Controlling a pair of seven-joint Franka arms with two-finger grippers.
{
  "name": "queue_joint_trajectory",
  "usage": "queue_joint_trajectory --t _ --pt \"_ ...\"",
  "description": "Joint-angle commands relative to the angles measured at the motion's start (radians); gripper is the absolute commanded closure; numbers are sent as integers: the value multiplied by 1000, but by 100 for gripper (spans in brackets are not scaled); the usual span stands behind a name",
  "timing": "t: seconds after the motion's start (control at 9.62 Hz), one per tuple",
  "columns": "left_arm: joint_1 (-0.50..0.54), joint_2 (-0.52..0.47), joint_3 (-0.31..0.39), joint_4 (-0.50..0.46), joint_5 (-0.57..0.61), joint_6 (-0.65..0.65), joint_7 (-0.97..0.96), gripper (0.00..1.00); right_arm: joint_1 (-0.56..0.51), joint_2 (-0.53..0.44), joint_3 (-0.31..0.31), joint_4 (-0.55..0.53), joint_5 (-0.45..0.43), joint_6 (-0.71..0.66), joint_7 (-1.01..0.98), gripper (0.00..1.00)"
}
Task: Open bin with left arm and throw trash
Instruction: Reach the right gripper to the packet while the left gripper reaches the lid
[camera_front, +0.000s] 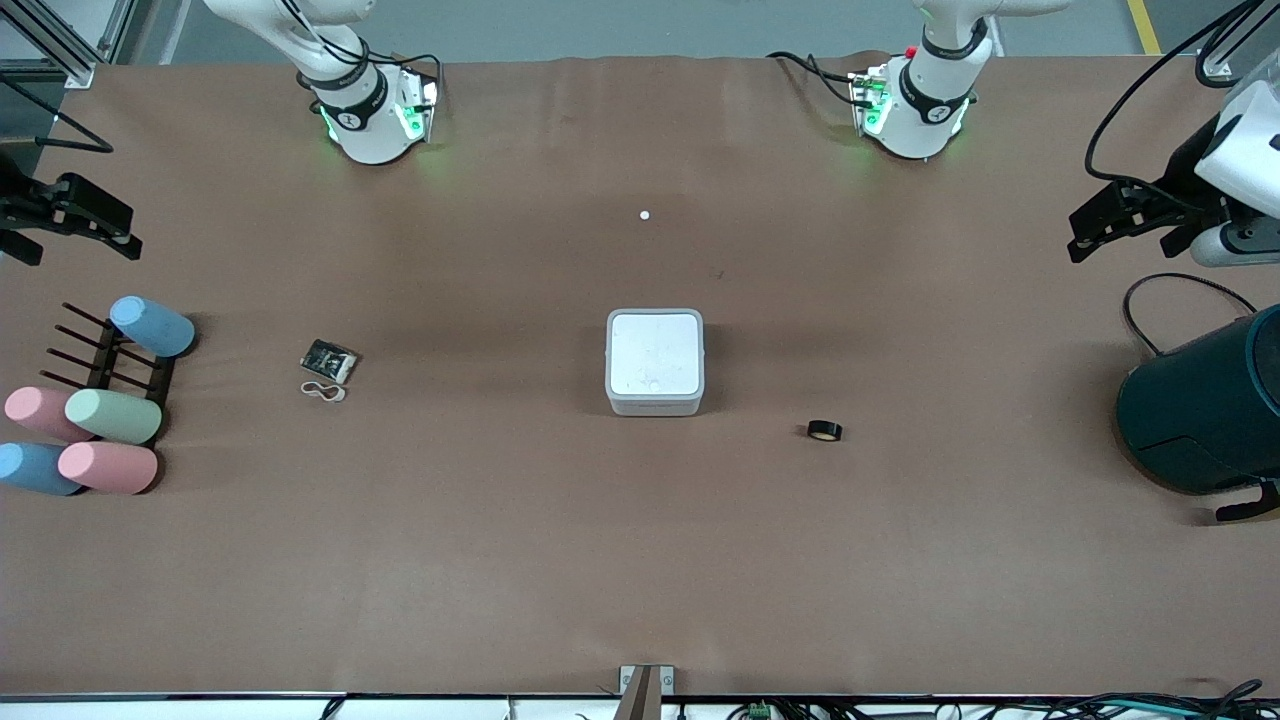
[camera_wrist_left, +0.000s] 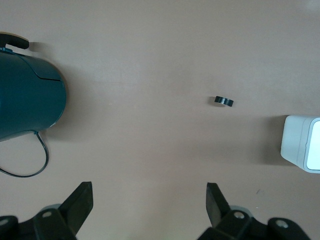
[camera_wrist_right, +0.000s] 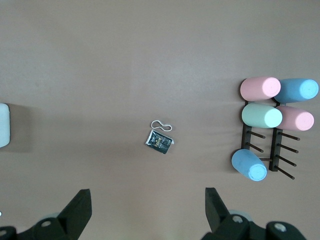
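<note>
On the front view's clock face, the right gripper (camera_front: 75, 215) hangs at nine o'clock over the right arm's end of the table, fingers spread and holding nothing; this arm looks to be waiting. Just below it stands a rack of pastel cups (camera_front: 95, 415). Nearer the middle, at about nine o'clock from the small white box, lies a black binder clip with, at its camera-side edge, its thin wire loop (camera_front: 323, 391); it looks stiff, the clip best pinched across its body, the loop flat and probably awkward to catch. The box sits at the table's centre, lid shut; it seems light enough to slide, so the lid likely wants lifting at its free edge. At four o'clock from it lies the black tape ring (camera_front: 824, 430), stiff, apt to roll. The left gripper (camera_front: 1125, 220), at three o'clock above the dark-teal bin (camera_front: 1205, 410), is also spread and unladen.
</note>
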Motion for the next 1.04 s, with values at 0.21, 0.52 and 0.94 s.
queue_joint_trajectory --t 0.21,0.52,0.94 --pt "-10 20 -3 35 6 -29 15 0 -6 55 -3 -24 -3 -22 3 0" --pt "-35 51 -84 18 -32 -128 -13 7 -37 148 -5 -154 1 101 13 0" --pt "-255 340 -186 47 -77 214 -103 87 -112 173 -5 -568 66 598 20 0"
